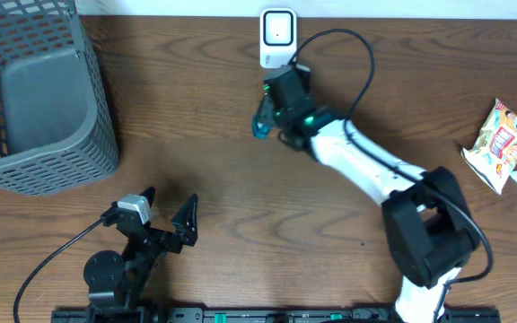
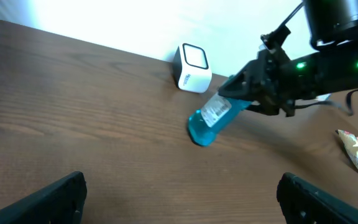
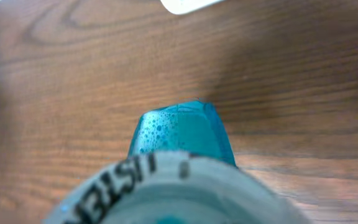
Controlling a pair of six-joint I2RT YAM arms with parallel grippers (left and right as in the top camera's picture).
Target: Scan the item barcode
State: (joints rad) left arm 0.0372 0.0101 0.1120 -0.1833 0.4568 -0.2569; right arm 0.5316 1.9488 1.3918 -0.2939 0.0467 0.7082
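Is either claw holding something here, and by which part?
The right claw grips the tilted blue bottle by its raised end. The left claw is open and empty.

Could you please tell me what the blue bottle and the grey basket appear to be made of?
The blue bottle looks like clear glossy plastic: blue liquid and bubbles show through it. The grey basket is probably matte moulded plastic, judging by its regular perforated walls.
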